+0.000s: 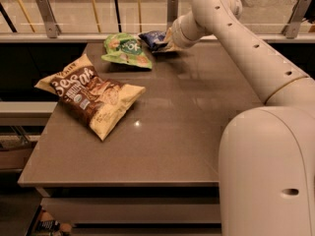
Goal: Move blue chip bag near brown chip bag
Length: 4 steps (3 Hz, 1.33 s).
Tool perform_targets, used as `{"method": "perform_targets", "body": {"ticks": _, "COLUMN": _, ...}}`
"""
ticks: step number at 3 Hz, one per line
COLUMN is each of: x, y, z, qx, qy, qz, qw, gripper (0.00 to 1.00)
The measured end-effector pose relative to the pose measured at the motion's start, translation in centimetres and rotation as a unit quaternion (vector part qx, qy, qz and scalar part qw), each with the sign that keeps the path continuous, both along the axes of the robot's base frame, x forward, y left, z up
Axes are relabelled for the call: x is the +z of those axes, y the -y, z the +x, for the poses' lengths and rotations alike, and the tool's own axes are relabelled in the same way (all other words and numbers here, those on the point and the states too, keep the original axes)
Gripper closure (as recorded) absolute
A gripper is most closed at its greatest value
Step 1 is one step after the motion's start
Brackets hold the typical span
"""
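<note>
we have the gripper (pixel 171 41) out at the far edge of the desk (pixel 197 132), a little right of that edge's middle, at the end of the arm (pixel 246 48) that reaches in from the near right corner. its jaws look closed on the right end of the blue chip bag (pixel 151 37), which sticks out to the left of them. the bag seems to hang just clear of the desk top, with a shadow under it, though we cannot be sure it is fully off the surface. its left tip is just beside the green snack bag (pixel 127 50), which lies flat by the far edge, toward the far left corner.

the brown chip bag (pixel 91 100) lies about halfway along the left edge, one corner poking past it. it is well apart from the blue chip bag.

so we judge the task to be in its early part: the grasp looks made, the carry is not. what is left is to bring the blue chip bag toward the left edge, past the green snack bag without dragging it, set it on bare desk close beside the brown chip bag, and let go.
</note>
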<state>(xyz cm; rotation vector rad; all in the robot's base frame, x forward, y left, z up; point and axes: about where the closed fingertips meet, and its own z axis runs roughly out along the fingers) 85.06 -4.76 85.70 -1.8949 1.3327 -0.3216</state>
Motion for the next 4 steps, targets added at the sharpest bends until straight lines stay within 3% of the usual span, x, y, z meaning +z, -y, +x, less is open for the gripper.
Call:
{"method": "perform_targets", "body": {"ticks": 1, "x": 0.1, "y": -0.1, "z": -0.1, "qx": 0.002, "qy": 0.0, "qz": 0.001, "qw": 1.0, "gripper": 1.0}}
{"method": "perform_targets", "body": {"ticks": 2, "x": 3.3, "y": -0.9, "z": -1.5, "qx": 0.019, "qy": 0.01, "qz": 0.007, "qw": 0.9998, "gripper": 1.0}}
{"method": "perform_targets", "body": {"ticks": 4, "x": 10.8, "y": -1.8, "z": -4.2, "qx": 0.026, "qy": 0.061, "qz": 0.001, "qw": 0.9978, "gripper": 1.0}}
